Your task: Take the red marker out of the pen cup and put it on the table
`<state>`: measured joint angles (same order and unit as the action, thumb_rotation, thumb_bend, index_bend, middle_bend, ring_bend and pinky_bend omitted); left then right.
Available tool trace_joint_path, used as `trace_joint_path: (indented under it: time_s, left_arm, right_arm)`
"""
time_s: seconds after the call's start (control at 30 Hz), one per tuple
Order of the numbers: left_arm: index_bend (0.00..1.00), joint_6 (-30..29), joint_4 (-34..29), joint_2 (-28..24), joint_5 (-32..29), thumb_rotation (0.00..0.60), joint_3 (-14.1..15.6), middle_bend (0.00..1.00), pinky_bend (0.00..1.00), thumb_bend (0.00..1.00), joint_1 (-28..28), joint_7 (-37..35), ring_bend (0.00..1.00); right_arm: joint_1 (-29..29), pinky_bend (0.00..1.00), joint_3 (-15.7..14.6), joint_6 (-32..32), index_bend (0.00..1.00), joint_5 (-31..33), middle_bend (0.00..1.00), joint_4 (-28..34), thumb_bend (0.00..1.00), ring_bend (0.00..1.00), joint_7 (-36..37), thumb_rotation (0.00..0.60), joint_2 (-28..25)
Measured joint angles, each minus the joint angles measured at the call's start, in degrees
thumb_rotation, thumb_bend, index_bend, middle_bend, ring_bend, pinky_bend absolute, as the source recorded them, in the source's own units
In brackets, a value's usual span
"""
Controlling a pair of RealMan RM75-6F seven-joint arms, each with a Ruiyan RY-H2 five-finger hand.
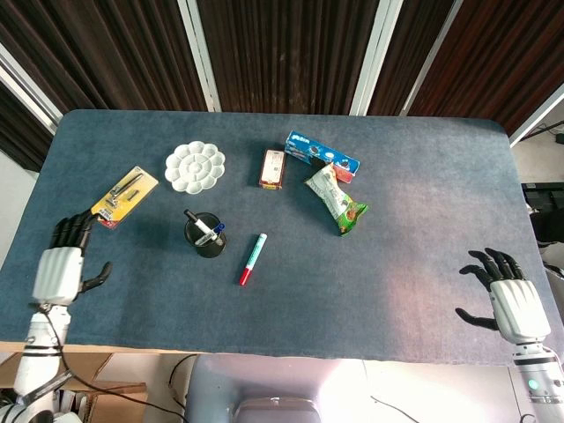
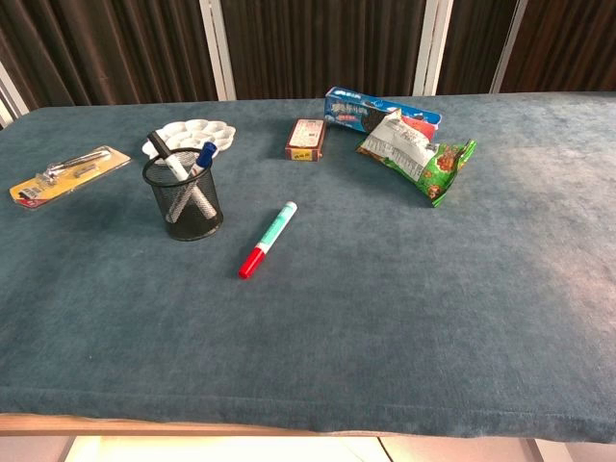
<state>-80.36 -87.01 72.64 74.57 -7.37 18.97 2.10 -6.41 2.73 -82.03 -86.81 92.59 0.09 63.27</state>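
The red marker, green-bodied with a red cap, lies flat on the blue table just right of the black mesh pen cup. The cup stands upright and holds two other markers. My left hand hovers near the table's front left edge, far from the cup, its fingers spread and holding nothing. My right hand is at the front right, also spread and empty. Neither hand shows in the chest view.
A white paint palette lies behind the cup and a yellow tool pack to its left. A small red box, a blue biscuit box and a green snack bag sit behind the marker.
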Motion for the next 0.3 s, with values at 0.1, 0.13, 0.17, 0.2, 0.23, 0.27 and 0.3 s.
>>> trace_joint_path:
  time_s: [0.1, 0.13, 0.17, 0.2, 0.23, 0.27, 0.3]
  left_arm:
    - [0.06, -1.85, -0.11, -2.09, -0.05, 0.6, 1.73, 0.03, 0.0, 0.31, -3.34, -1.34, 0.0]
    - [0.07, -2.67, -0.22, -2.44, 0.16, 0.6, 2.24, 0.03, 0.0, 0.31, -4.3, -1.7, 0.0]
    - [0.08, -3.86, -0.42, -2.84, 0.59, 0.6, 2.92, 0.03, 0.0, 0.31, -5.57, -2.09, 0.0]
    - [0.08, -4.81, -0.57, -3.07, 0.99, 0.6, 3.41, 0.03, 0.0, 0.31, -6.5, -2.29, 0.0]
    - [0.08, -5.8, -0.73, -3.25, 1.44, 0.6, 3.9, 0.03, 0.0, 0.31, -7.41, -2.42, 0.0]
    - [0.08, -7.11, -0.93, -3.41, 2.09, 0.6, 4.56, 0.03, 0.0, 0.31, -8.59, -2.52, 0.0]
    - [0.09, -8.06, -1.06, -3.49, 2.6, 0.6, 5.03, 0.03, 0.0, 0.31, -9.45, -2.55, 0.0]
  right_arm:
    - [-0.03, 0.23, -0.02, 0.05, 0.48, -0.03, 0.29, 0.03, 0.15, 0.14, -0.07, 0.6, -0.03]
    - [-0.04, 0.23, -0.02, 0.08, 0.48, -0.02, 0.29, 0.04, 0.15, 0.14, -0.09, 0.6, -0.03]
    - [-0.04, 0.23, -0.02, 0.08, 0.48, -0.02, 0.29, 0.05, 0.15, 0.14, -0.11, 0.6, -0.04]
    - [-0.05, 0.23, -0.02, 0.1, 0.48, -0.01, 0.29, 0.06, 0.15, 0.14, -0.11, 0.6, -0.05]
    - [-0.06, 0.23, -0.02, 0.11, 0.48, -0.01, 0.29, 0.08, 0.15, 0.14, -0.11, 0.6, -0.06]
    - [-0.06, 0.23, -0.03, 0.11, 0.48, -0.02, 0.29, 0.1, 0.15, 0.14, -0.11, 0.6, -0.07]
    - [-0.05, 0.23, -0.04, 0.11, 0.48, -0.04, 0.29, 0.11, 0.15, 0.14, -0.11, 0.6, -0.07]
